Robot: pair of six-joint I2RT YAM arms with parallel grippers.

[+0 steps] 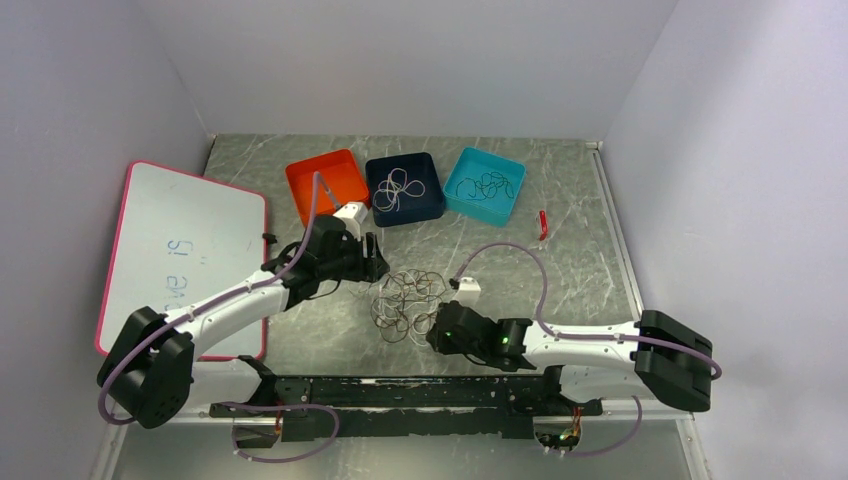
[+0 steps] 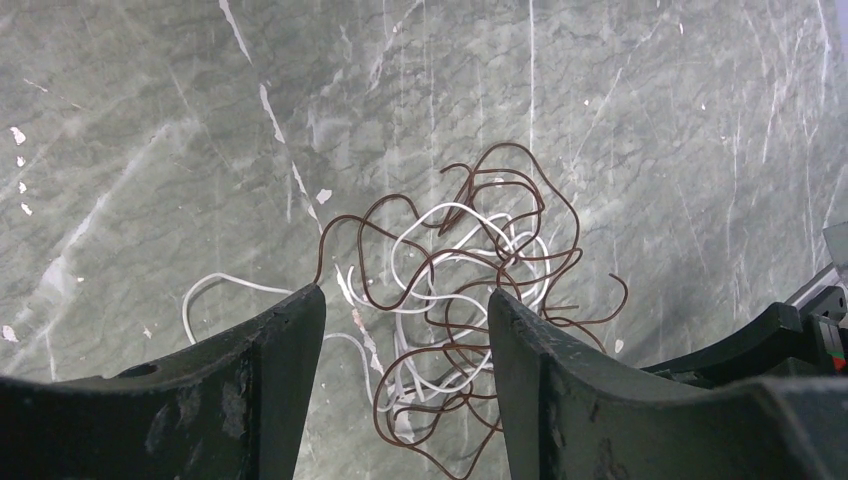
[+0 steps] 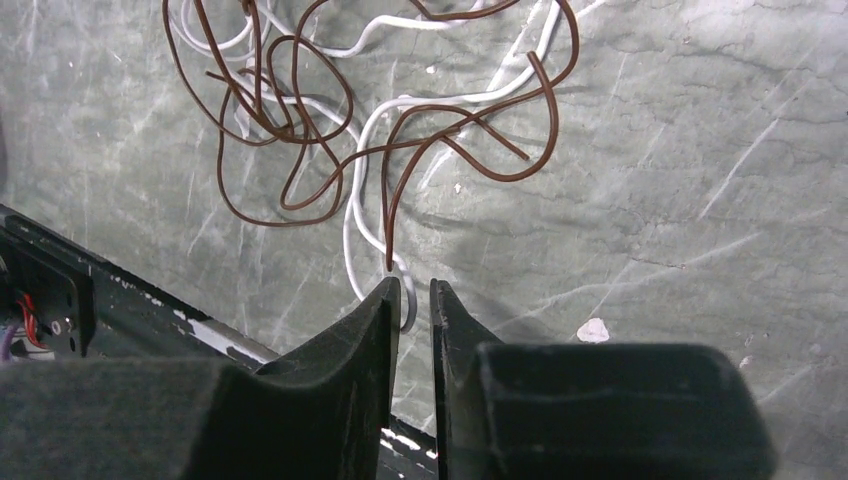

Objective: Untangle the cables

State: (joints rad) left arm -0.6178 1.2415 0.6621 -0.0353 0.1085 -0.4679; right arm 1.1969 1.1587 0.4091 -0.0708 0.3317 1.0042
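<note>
- Top view: the cables (image 1: 408, 300), a brown and white tangle, lie on the desk (image 1: 580, 270) near the middle of its near edge, between my two arms. I come at the tangle from both sides, I think so that each side can draw a different strand. My left arm (image 1: 250, 295) reaches diagonally from the near left corner, and its jaws are just beside the far left of the tangle. My right arm (image 1: 580, 345) lies low along the near edge, and its jaws meet the near right of the tangle.
- Left wrist view: my left jaws stand wide apart and hold nothing. Loops of the brown cable (image 2: 520, 200) and the white cable (image 2: 440, 215) lie on the desk between and beyond the two fingers. This pose seems ready to come down on a strand.
- Right wrist view: my right jaws are almost together, with only a narrow slit. A bend of the white cable (image 3: 352, 230) goes into this slit. I cannot tell if it is already pinched.
</note>
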